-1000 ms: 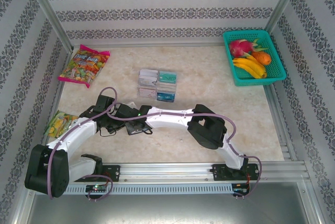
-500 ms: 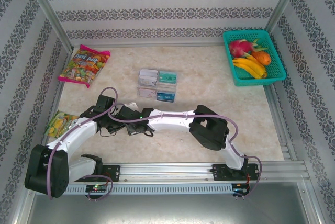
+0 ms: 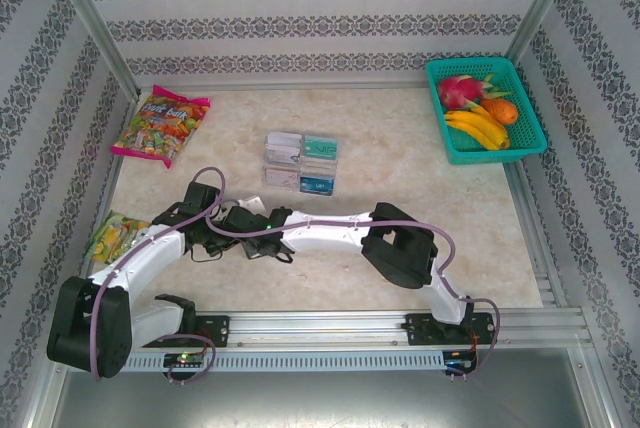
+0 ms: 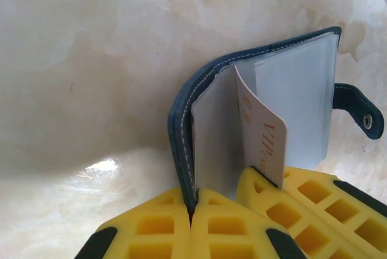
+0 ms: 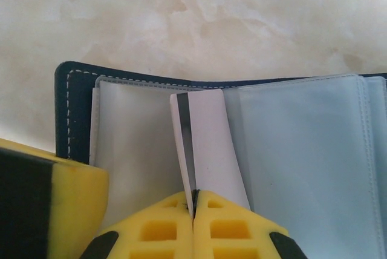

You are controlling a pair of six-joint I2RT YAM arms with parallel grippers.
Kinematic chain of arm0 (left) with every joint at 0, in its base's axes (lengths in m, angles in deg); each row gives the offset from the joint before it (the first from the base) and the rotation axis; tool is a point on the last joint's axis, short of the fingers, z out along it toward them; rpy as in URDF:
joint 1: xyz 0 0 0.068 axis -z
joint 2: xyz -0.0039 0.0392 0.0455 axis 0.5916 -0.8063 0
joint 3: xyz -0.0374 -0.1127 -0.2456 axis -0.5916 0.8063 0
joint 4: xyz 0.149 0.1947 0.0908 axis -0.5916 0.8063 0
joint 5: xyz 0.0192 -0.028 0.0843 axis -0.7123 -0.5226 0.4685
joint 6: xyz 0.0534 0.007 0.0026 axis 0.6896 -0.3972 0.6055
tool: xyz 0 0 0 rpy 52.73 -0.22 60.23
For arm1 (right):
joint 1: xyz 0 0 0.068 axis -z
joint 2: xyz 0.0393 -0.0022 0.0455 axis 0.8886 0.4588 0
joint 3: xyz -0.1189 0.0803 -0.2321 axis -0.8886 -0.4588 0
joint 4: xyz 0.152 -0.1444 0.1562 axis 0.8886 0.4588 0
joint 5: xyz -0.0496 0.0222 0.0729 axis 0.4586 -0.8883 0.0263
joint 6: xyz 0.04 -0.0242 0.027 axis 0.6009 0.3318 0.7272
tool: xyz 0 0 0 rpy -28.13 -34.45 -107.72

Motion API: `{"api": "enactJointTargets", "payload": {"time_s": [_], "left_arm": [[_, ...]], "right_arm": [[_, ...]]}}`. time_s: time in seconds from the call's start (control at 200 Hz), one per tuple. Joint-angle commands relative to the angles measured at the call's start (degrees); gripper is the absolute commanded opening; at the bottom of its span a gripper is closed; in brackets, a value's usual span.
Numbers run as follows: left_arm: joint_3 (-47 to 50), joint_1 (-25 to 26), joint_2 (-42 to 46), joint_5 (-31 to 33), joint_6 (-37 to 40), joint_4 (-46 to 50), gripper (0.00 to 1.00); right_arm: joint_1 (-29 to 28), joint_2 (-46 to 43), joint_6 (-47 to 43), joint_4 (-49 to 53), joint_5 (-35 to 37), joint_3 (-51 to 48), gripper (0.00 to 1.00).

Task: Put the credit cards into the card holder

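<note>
Over the last second the right arm crept slightly right, little else moved; left gripper pinches card holder cover, propping it open on worktop; right gripper pinches white card at the inner sleeves; insertion likely under way.

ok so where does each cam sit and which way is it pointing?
Top external: above and behind the bases, looking down on the table; left arm and right arm meet mid-table.
Left wrist: looks along the left fingers, shut on the open card holder's navy cover.
Right wrist: looks down the right fingers, shut on a white card between the holder's sleeves.
Shared: both wrist views show holder and card.
</note>
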Motion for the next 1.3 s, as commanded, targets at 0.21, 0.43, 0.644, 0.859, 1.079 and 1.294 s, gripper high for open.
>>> {"api": "enactJointTargets", "payload": {"time_s": [0.21,0.43,0.644,0.859,1.079,1.294], "left_arm": [[1.28,0.16,-1.19,4.45,-0.15,1.46,0.0],[0.88,0.15,-0.88,3.43,-0.46,1.41,0.0],[0.42,0.13,-0.83,3.09,-0.7,1.51,0.0],[-1.51,0.1,1.6,3.88,0.05,6.64,0.3],[-2.78,-1.11,4.5,6.64,1.03,10.78,0.48],[-2.37,-7.98,4.98,-0.05,-0.25,7.91,0.54]], "right_arm": [[-4.85,-2.34,-1.16,6.42,-5.26,-0.1,0.0],[-5.17,2.0,-1.9,5.59,-8.74,3.15,0.0],[-4.26,2.16,-0.88,5.38,-9.1,0.7,0.0],[-2.46,-0.47,-2.07,2.36,-9.23,-2.07,0.0],[-2.46,-1.7,-3.6,0.75,-10.47,-2.34,0.0],[-2.75,-0.52,-3.69,0.09,-10.98,-3.11,0.0]]}}
